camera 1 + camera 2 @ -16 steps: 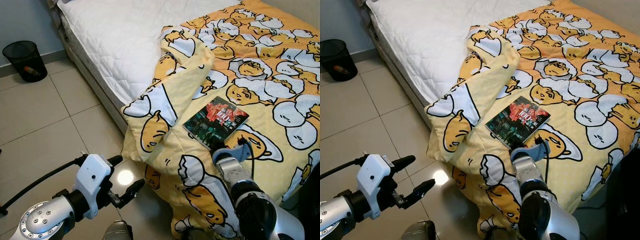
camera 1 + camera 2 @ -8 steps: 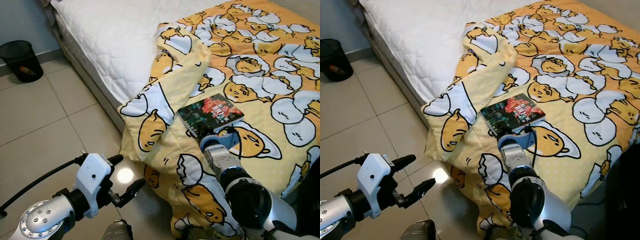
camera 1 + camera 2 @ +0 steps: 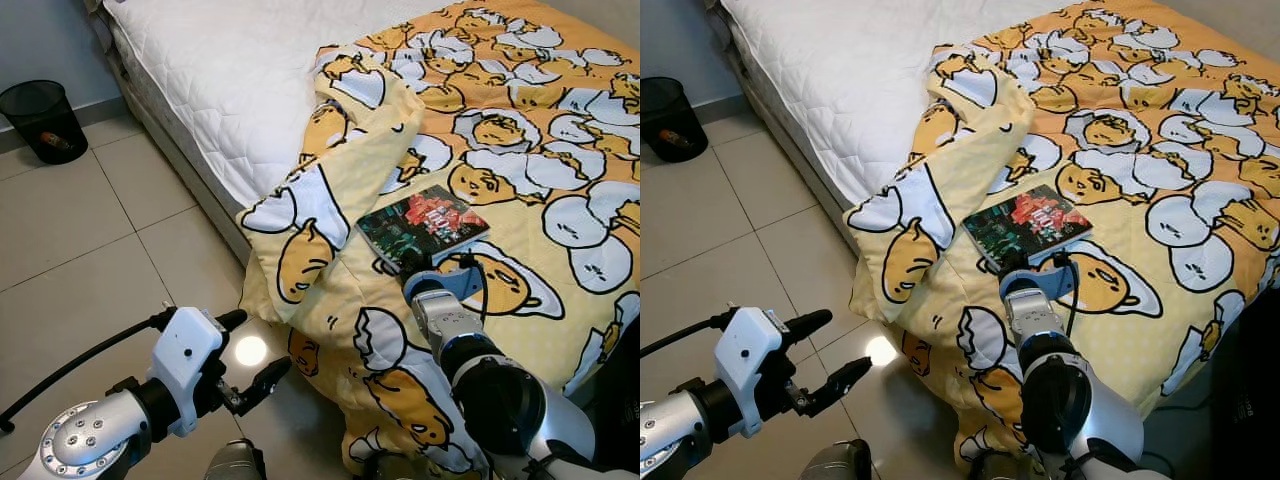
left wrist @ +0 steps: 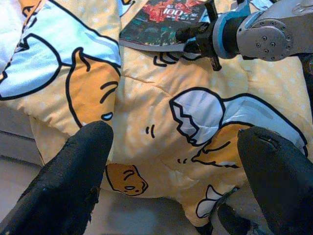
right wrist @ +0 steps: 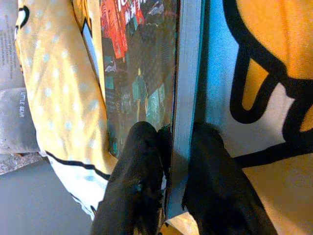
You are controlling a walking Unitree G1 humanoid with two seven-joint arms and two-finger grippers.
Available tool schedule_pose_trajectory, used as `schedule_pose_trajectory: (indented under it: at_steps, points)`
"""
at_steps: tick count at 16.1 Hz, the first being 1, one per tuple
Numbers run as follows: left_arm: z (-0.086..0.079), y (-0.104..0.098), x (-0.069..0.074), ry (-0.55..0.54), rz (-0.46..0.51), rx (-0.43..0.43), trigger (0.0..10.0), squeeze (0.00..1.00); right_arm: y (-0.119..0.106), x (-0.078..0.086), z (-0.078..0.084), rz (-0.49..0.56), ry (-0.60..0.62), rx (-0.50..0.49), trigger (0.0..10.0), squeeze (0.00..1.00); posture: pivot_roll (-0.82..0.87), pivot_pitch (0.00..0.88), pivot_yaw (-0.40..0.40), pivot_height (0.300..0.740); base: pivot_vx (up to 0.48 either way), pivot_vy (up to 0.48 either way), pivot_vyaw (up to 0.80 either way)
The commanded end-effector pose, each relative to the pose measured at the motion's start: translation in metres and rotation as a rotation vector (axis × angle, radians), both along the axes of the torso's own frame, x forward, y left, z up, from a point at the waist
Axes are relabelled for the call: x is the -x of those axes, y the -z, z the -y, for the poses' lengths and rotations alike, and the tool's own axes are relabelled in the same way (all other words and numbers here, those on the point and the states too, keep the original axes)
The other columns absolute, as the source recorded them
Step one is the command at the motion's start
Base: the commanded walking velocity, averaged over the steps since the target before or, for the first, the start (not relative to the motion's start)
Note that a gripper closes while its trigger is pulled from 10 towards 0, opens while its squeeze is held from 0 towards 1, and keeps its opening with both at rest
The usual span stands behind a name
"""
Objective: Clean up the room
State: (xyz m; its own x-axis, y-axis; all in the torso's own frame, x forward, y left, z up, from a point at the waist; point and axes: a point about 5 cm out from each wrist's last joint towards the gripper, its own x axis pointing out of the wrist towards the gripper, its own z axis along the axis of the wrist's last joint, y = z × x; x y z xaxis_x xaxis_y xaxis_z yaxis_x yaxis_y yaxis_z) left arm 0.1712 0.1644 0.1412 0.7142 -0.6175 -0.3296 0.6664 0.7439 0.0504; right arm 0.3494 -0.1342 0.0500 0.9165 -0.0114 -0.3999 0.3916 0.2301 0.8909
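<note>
At the blanket's (image 3: 520, 150) near edge, the right gripper (image 5: 168, 188) pinches the book (image 3: 423, 225); the left gripper (image 4: 181, 156) hovers spread.

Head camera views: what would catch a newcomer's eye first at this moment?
The yellow cartoon-egg blanket, spread over the bed and spilling off its edge toward the tiled floor. On it lies a dark book, with the right gripper closed on its near edge. The left gripper hovers open above the floor.

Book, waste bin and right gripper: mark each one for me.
book (image 3: 424, 224), left eye view, middle of its dark cover.
waste bin (image 3: 41, 120), left eye view, black mesh wall.
right gripper (image 5: 175, 161), right wrist view, between the fingertips at the book's edge.
</note>
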Motion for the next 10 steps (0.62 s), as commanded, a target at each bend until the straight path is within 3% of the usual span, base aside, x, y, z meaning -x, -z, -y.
schedule_pose_trajectory:
  at_steps: [1, 4, 8, 9, 10]
  points:
    - [0.001, -0.001, 0.002, 0.003, 0.001, -0.002, 10.0, 0.46, -0.003, -0.002, 0.004, 0.002, 0.025, -0.002, 0.0, 0.0, 0.3, 0.175, -0.054, 0.74, 0.0, 0.0, 0.0]
    - [0.0, 0.001, 0.002, 0.002, 0.0, -0.005, 10.0, 0.46, -0.002, -0.002, 0.004, 0.007, 0.031, -0.014, 0.0, 0.0, 0.3, 0.156, -0.055, 0.74, 0.0, 0.0, 0.0]
    - [0.0, 0.005, -0.007, -0.024, 0.031, -0.002, 10.0, 0.46, -0.001, -0.001, 0.011, 0.019, 0.031, 0.0, 0.0, 0.0, 0.28, 0.063, -0.074, 0.74, 0.0, 0.0, 0.0]
    - [0.0, 0.006, -0.012, -0.052, 0.047, 0.018, 10.0, 0.46, 0.0, 0.001, 0.012, 0.028, -0.02, 0.048, 0.0, 0.0, 0.25, 0.0, -0.083, 0.74, 0.0, 0.0, 0.0]
    - [0.0, 0.007, -0.014, -0.062, 0.051, 0.025, 10.0, 0.46, 0.001, 0.001, 0.012, 0.03, -0.043, 0.069, 0.0, 0.0, 0.25, 0.0, -0.083, 0.74, 0.0, 0.0, 0.0]
